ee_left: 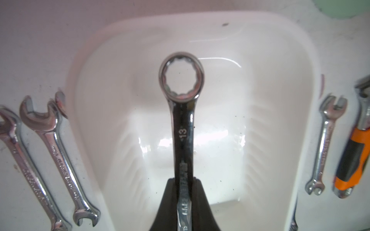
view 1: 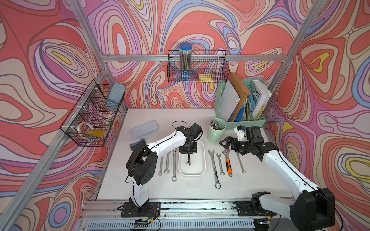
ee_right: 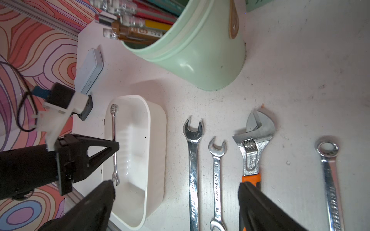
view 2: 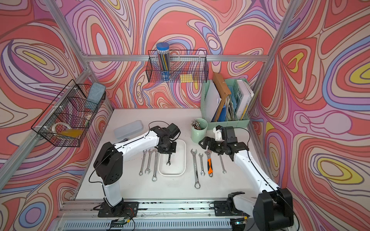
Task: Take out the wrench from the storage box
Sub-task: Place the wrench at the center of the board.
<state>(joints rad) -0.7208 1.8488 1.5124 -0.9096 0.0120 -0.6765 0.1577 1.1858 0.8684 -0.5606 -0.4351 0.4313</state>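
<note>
Containing one wrench (view 1: 188,160): storage box (view 1: 192,174).

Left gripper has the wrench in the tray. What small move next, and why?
Probably a straight lift: the left gripper is shut on the wrench, which is inside the storage box walls, so it should clear the rim before going sideways.

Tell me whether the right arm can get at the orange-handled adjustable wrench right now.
Probably yes: the right gripper hangs open close over the orange-handled adjustable wrench, and nothing covers it.

Orange-handled wrench (view 1: 228,165), pen cup (view 1: 216,135), file organizer (view 1: 250,122)
</note>
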